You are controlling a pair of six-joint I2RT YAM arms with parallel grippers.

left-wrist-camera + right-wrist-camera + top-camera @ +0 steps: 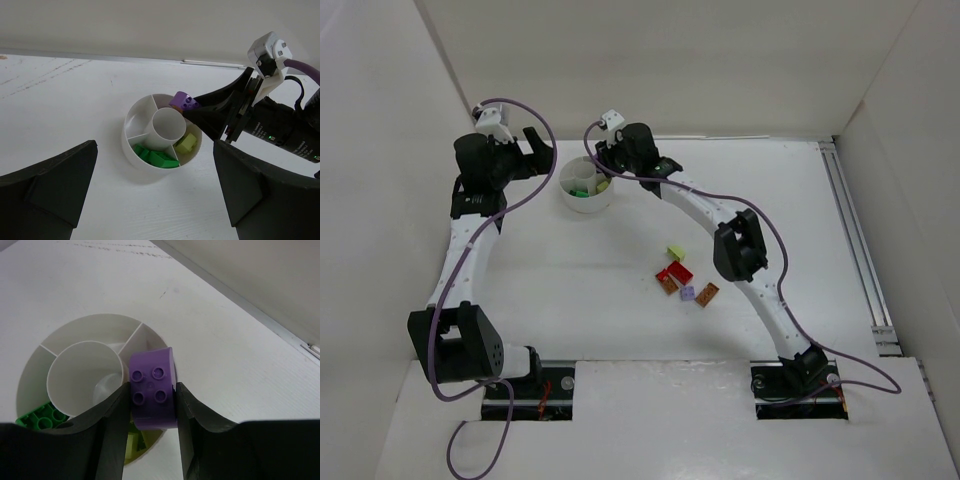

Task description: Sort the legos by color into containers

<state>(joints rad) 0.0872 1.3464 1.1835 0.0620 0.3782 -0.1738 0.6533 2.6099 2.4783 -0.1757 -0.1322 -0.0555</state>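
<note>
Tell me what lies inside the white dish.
Green bricks lie in one wedge, a yellow-green brick the next. The right gripper, holding a lilac brick, hides part of the far wedge.

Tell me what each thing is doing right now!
right hand, shut on the purple brick
left hand, open, holding nothing
purple brick, held above the dish's edge
dish, upright, partly filled
green bricks, lying in one wedge
yellow-green brick, lying in another wedge
loose bricks, lying on the table

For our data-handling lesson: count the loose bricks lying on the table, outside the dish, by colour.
Red bricks: 2, touching, hard to separate
Orange-brown bricks: 2
Lilac bricks: 1
Yellow-green bricks: 1
Total: 6
</note>
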